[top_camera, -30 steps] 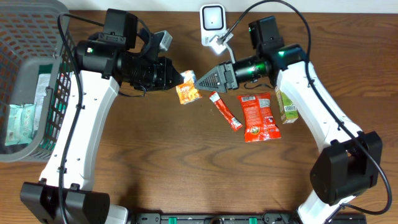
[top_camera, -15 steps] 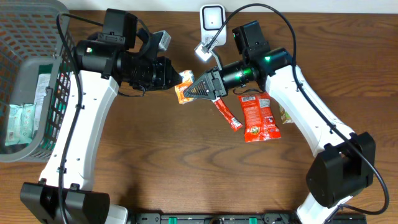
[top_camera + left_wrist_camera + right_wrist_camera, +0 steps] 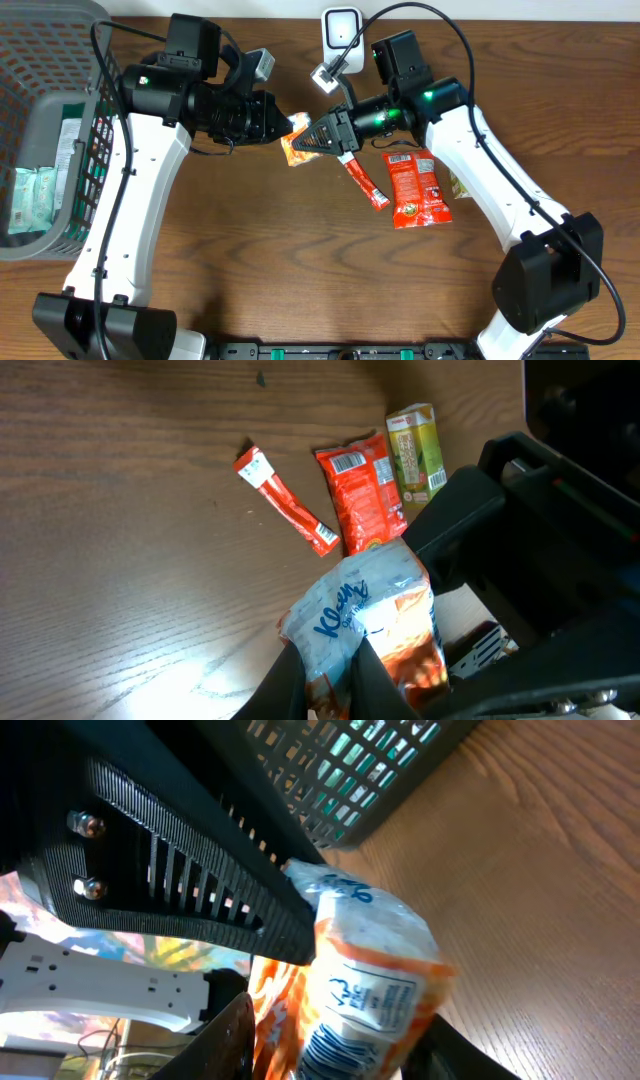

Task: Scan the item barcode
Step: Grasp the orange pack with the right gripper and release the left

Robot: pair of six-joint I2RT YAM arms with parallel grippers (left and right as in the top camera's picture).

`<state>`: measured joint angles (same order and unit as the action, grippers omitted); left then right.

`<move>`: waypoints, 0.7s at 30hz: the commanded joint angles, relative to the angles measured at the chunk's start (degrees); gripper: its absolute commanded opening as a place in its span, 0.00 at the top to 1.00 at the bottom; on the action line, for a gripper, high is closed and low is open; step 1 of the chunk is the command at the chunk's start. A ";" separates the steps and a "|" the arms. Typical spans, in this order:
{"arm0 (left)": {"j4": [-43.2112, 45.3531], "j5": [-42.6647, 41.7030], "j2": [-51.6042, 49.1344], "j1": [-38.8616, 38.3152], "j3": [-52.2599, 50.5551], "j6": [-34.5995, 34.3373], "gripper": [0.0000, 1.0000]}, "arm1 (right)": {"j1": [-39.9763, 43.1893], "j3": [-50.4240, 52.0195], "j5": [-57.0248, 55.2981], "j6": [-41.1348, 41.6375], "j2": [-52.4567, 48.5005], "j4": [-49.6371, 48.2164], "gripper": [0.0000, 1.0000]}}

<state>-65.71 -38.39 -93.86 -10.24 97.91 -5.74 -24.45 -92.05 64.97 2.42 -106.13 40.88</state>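
Tissue pack [image 3: 298, 143] shared mid-air, above the counter [image 3: 260, 250]
The left hand [image 3: 284, 124] is clamped on one end, offering it up. The right hand [image 3: 318, 138] is closing on the other end, probably to turn the barcode toward the scanner [image 3: 340, 30].

Wood-grain counter [image 3: 300, 260]. Grey mesh basket [image 3: 92, 160] sits at the left edge. White scanner [image 3: 341, 30] stands at the middle of the far edge. Right of centre: red stick sachet [image 3: 364, 180] lying diagonally, red snack packet [image 3: 415, 188] just beside it, green carton [image 3: 418, 448] next along toward the right edge.
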 commanded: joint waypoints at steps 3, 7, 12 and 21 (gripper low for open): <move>-0.26 -0.20 -0.44 -0.15 -0.20 0.59 0.92 | 1.49 -0.07 0.02 0.57 0.07 1.14 0.63; -0.22 0.57 -0.44 -0.15 -0.20 0.59 0.92 | 1.90 -0.07 0.04 0.55 0.07 2.47 0.67; 0.33 0.61 -0.44 -0.13 -0.20 0.61 0.83 | 1.86 -0.07 -0.04 0.33 0.07 3.26 0.80; 3.67 18.67 -0.44 -0.07 -0.20 -2.27 0.35 | 1.66 -0.07 -31.54 3.87 0.07 5.14 0.89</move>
<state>-62.48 -29.47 -93.86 -10.39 97.91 -5.87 -22.81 -92.05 49.93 3.09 -106.13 45.23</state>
